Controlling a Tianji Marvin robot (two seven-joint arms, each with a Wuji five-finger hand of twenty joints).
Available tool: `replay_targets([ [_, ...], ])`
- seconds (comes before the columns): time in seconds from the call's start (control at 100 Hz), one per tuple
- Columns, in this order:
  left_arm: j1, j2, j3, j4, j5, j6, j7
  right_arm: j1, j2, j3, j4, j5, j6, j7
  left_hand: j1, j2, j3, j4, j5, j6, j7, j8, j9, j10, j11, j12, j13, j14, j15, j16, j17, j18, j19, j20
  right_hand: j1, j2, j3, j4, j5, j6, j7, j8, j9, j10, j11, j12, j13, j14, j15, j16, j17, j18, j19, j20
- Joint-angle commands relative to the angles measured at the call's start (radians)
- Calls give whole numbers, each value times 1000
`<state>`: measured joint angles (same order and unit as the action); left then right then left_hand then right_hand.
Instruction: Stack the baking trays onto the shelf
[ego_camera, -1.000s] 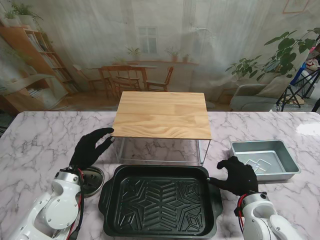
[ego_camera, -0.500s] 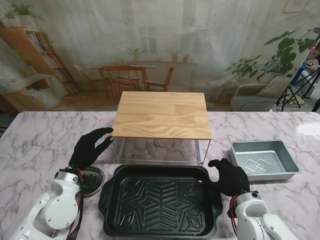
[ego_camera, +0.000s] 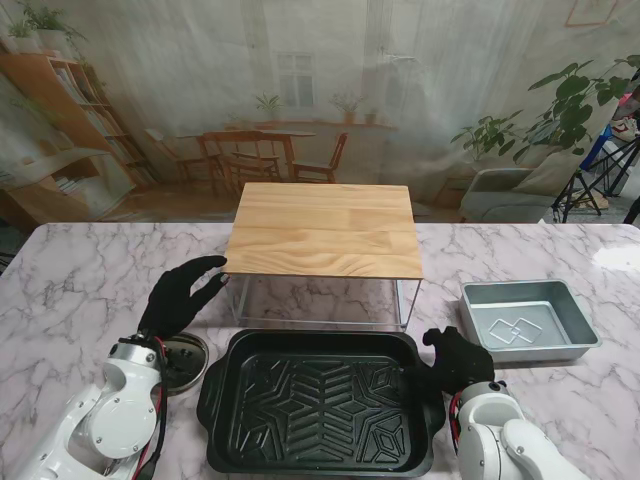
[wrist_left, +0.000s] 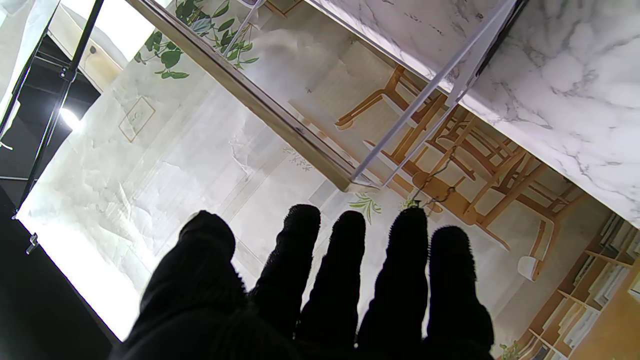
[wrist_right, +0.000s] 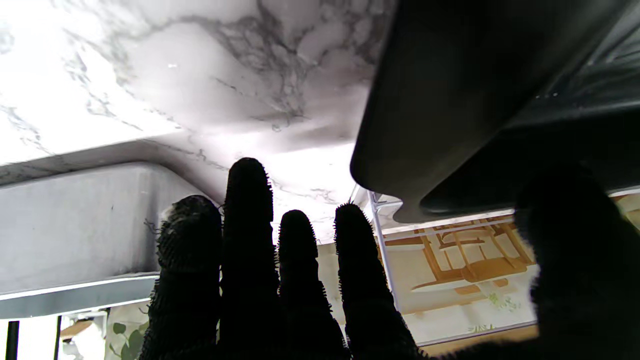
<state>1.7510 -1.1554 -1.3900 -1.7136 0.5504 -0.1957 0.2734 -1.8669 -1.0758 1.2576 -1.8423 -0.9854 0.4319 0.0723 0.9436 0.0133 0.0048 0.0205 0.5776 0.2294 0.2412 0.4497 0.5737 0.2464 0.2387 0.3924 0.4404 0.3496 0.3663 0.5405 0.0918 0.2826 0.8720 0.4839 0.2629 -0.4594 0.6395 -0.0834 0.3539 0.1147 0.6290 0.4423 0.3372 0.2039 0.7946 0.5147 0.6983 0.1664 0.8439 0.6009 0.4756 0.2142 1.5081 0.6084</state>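
A large black baking tray (ego_camera: 320, 405) with a patterned bottom lies on the marble table right in front of me. A smaller grey metal tray (ego_camera: 528, 319) sits to its right. The wooden-topped shelf (ego_camera: 325, 228) on thin white legs stands just beyond the black tray. My right hand (ego_camera: 457, 362) is at the black tray's right handle; in the right wrist view its fingers (wrist_right: 250, 235) are spread beside the tray's edge (wrist_right: 450, 100), thumb over the rim, not closed. My left hand (ego_camera: 180, 295) hovers open near the shelf's left front corner, fingers (wrist_left: 350, 260) apart.
A round dark metal dish (ego_camera: 183, 360) lies on the table under my left wrist, beside the black tray's left handle. The grey tray's wall (wrist_right: 75, 220) is close to my right hand's outer fingers. The shelf's white leg (wrist_left: 425, 90) stands ahead of my left hand.
My right hand has moved down onto the black tray's right handle. The left hand and both trays have not moved.
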Motion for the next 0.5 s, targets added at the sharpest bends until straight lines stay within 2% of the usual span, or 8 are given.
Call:
replay_targets([
  [0.0,-1,0,4,4,2,4,-13,7,2,-11,7,-5,11,4,14,52,-26,-9,16,4,-2,-1,23,-3,14,-5,14,1,20,7,-10,12,17,6,-11,-18,-20,3,10,11,29,31,23,14,37,14,34,18,87,-3,26,-16,45,-10],
  [0.18,-1,0,3,4,2,2,-12,42,7,-57,18,10,59,45,15,51,-26,-10,17,4,-2,-1,24,-2,14,-5,14,2,21,7,-10,14,18,7,12,-16,-23,8,23,13,63,64,67,26,79,47,122,33,92,-18,114,3,55,-27],
  [0.34,-1,0,4,4,2,2,-13,76,9,-98,35,28,102,59,14,51,-26,-10,16,3,-2,-1,25,-2,15,-5,15,1,21,7,-9,13,18,7,86,-15,3,25,39,12,99,83,124,41,133,84,249,36,116,-36,242,14,89,-53],
  [0.39,0,0,4,4,1,3,-13,86,8,-110,42,37,115,55,14,51,-26,-10,17,4,-2,-1,24,-3,14,-5,15,1,21,7,-10,14,18,7,110,-11,32,30,46,9,118,90,157,45,158,101,308,37,133,-45,300,18,111,-71],
  [0.49,0,0,4,4,2,2,-13,103,4,-131,55,63,143,40,15,52,-26,-10,16,4,-2,-1,25,-3,15,-5,15,0,22,7,-9,12,18,7,152,6,148,27,63,0,153,87,251,49,200,129,434,42,160,-77,428,35,160,-143],
])
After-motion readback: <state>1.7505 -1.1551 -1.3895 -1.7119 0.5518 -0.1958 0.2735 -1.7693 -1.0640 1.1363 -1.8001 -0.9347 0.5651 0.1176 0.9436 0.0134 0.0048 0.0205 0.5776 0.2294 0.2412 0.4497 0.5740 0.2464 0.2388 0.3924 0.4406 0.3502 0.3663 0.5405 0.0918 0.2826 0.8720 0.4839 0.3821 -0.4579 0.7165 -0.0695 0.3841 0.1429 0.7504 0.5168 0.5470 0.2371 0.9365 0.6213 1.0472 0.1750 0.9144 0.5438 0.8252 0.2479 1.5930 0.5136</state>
